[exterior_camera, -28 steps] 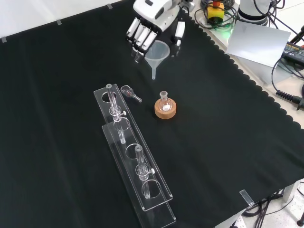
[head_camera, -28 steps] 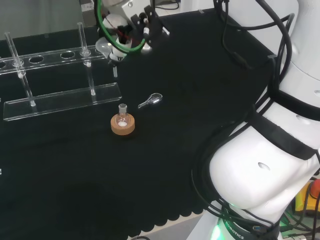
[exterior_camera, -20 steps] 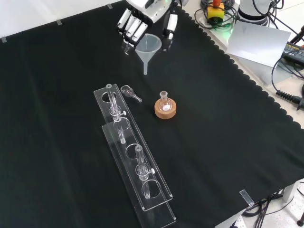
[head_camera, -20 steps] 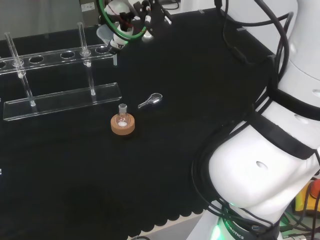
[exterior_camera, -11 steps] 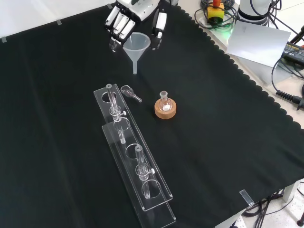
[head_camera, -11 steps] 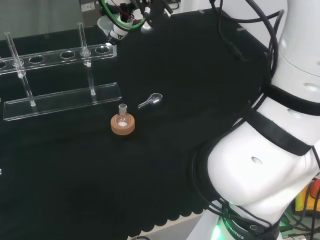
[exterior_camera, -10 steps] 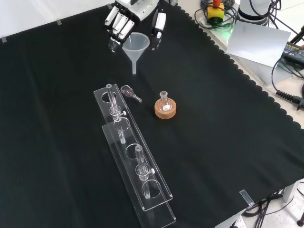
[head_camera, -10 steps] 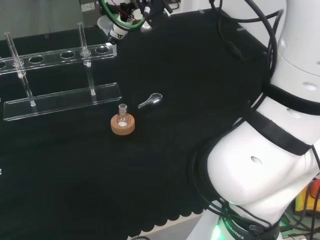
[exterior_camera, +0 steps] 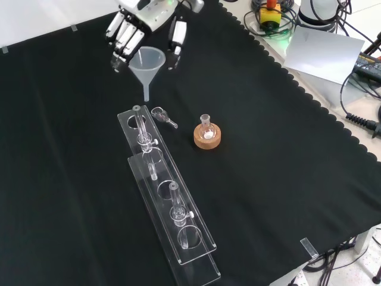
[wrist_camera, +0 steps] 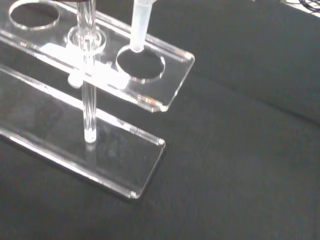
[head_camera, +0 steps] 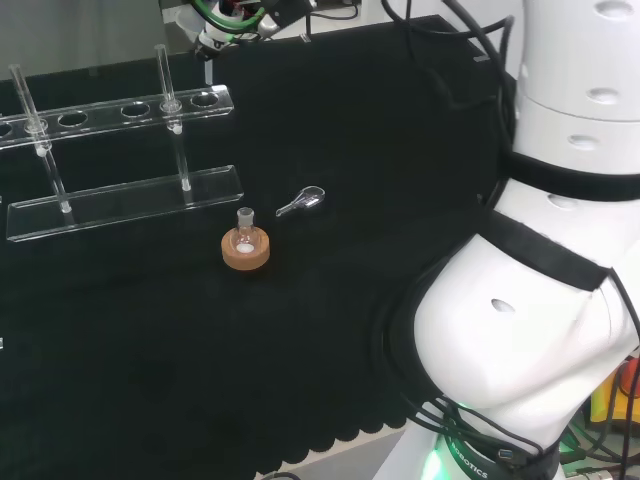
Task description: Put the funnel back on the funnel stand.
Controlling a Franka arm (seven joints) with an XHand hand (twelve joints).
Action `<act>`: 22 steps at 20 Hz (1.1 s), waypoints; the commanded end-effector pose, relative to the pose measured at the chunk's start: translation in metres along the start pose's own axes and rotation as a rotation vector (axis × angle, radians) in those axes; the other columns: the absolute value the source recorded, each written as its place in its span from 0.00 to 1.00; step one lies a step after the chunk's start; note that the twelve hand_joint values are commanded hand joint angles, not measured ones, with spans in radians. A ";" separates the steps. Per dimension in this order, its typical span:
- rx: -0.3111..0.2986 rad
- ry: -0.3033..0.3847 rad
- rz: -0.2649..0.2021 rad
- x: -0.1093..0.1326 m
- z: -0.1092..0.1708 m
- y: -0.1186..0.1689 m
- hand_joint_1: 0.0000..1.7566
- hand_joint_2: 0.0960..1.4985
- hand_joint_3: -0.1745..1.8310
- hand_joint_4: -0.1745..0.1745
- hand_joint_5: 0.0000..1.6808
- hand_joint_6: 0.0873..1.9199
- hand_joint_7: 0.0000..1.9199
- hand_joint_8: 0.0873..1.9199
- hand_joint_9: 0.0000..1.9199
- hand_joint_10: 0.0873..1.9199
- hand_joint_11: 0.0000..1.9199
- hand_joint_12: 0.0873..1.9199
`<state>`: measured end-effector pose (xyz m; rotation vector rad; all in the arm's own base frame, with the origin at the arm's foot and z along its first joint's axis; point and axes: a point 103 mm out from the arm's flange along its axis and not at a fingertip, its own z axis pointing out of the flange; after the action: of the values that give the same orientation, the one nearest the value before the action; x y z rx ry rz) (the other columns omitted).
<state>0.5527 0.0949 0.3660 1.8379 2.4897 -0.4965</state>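
So right now the hand (exterior_camera: 146, 24) has the funnel (exterior_camera: 147, 65) up in the air, fingers on one side of the cone's rim and the thumb on the other, curled in around it. In the front view the funnel hangs spout down just above the far end of the clear stand (exterior_camera: 169, 196), and the wrist view shows the spout's tip over the edge of the end hole (wrist_camera: 140, 65), not dropped in yet as far as I can tell.

The funnel looks like clear thin plastic or maybe glass, hard to say which. Either way I'd guess it's light and stiff, and pretty slick, so it could twist or slide in the fingers if the spout bumps the plate. If it is glass, the long thin spout is the bit that'd snap first. Holding it by the wide rim like this seems the sensible spot to me, since it keeps the spout free to go through the hole and lets the cone seat on the plate.

The stand itself is see-through too, with a row of holes and upright rods (wrist_camera: 88, 70), one of them right next to the target hole, so there's not a lot of room on that side.

Other stuff on the black cloth (exterior_camera: 286, 179): a small flask on a cork ring (exterior_camera: 207, 136) and a little clear scoop (exterior_camera: 162, 116) beside the stand, both out of the way
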 end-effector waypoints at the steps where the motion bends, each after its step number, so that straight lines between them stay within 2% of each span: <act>1: 0.014 0.000 -0.030 0.006 0.006 0.029 0.43 0.66 0.00 0.36 0.27 0.00 0.21 0.32 0.31 0.28 0.17 0.68; 2: 0.016 0.006 -0.031 0.010 0.006 0.032 0.43 0.66 0.00 0.36 0.27 0.00 0.21 0.32 0.31 0.28 0.17 0.68; 4: 0.018 0.028 -0.037 0.000 0.016 0.032 0.43 0.66 0.00 0.36 0.27 0.00 0.21 0.32 0.31 0.28 0.17 0.68; 9: 0.033 0.034 -0.044 -0.002 0.023 0.037 0.43 0.66 0.00 0.35 0.27 0.00 0.21 0.32 0.31 0.28 0.17 0.68; 15: 0.039 0.025 -0.039 -0.003 0.032 0.039 0.43 0.66 0.00 0.35 0.27 0.00 0.20 0.32 0.31 0.28 0.17 0.68; 22: 0.074 -0.003 -0.042 -0.005 0.040 0.044 0.43 0.66 0.00 0.35 0.27 0.00 0.20 0.32 0.31 0.28 0.17 0.68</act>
<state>0.5834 0.0938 0.3235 1.8160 2.5625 -0.5602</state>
